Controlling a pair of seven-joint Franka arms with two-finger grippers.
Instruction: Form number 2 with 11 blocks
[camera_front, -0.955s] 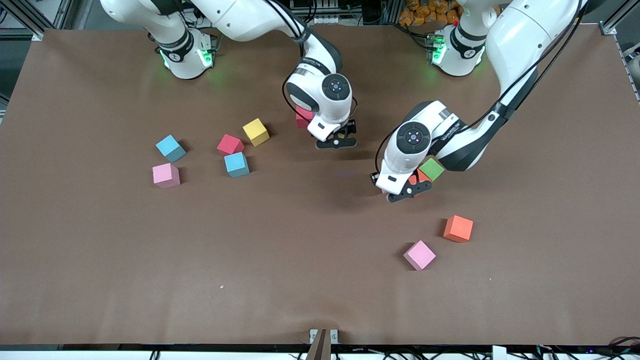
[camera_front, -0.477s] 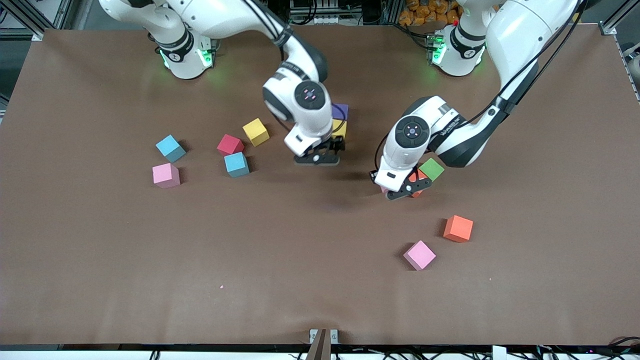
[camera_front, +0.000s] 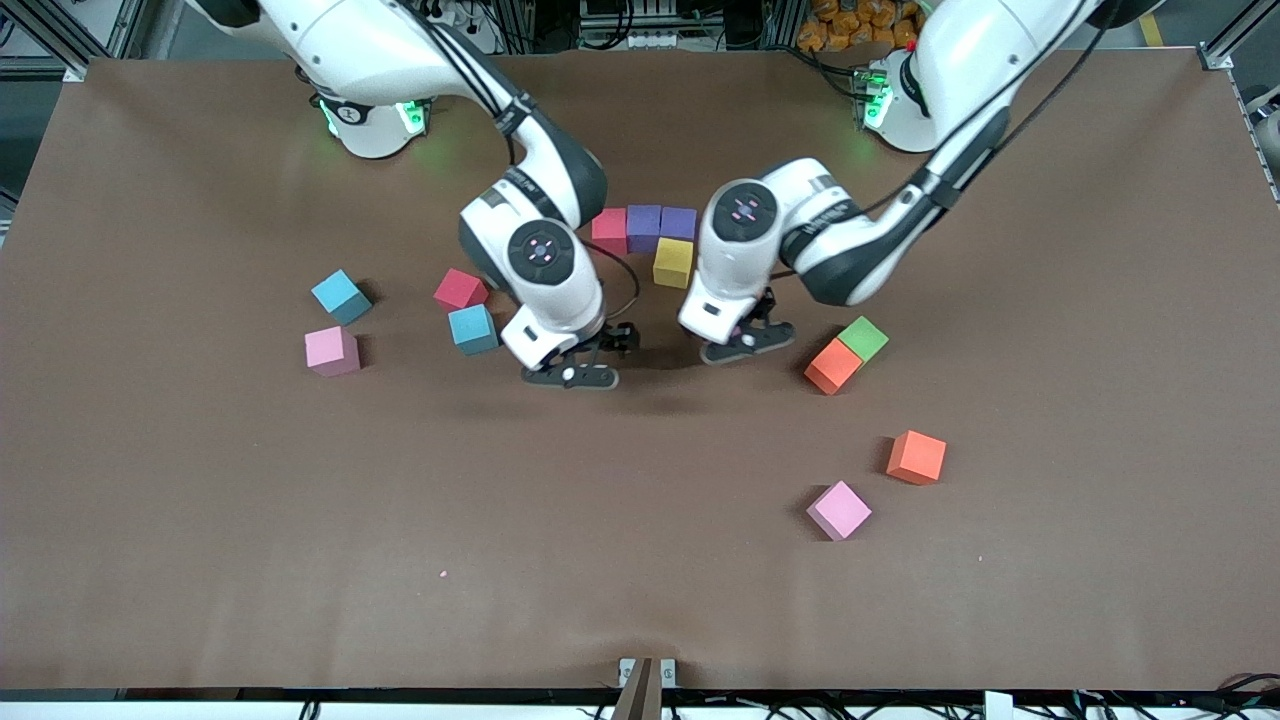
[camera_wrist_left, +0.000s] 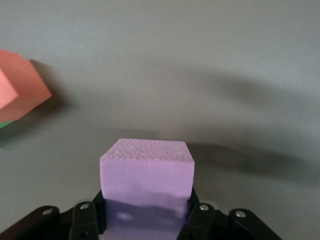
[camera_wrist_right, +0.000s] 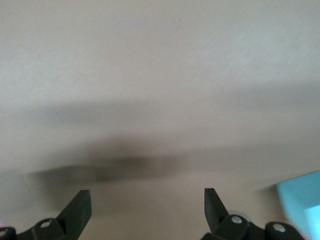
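Brown matting covers the whole surface (camera_front: 300, 560), and my two arms hang over its middle. My left claw (camera_front: 748, 340) is clamped on a pink block (camera_wrist_left: 147, 172); my right claw (camera_front: 570, 372) stands wide and empty over bare matting.

The number 2 (camera_front: 655, 238) is only begun: a red block (camera_front: 609, 229) and two purple blocks (camera_front: 661, 222) in a row, a yellow block (camera_front: 672, 262) under the end purple one. It lies between my claws, toward the bases. Loose stock: beside my left claw an orange block (camera_front: 832, 365) touching the green cube (camera_front: 863, 338); another orange (camera_front: 916, 457) and a pink (camera_front: 839, 510) lie well apart from it. Beside my right claw sits a blue block (camera_front: 473, 329).

Judgement: lower the pink block square to the yellow one, faces flush, and release only once it rests flat.

Only the left wrist view shows the held block; from the front the wrist hides it. Only the front view shows the digit.
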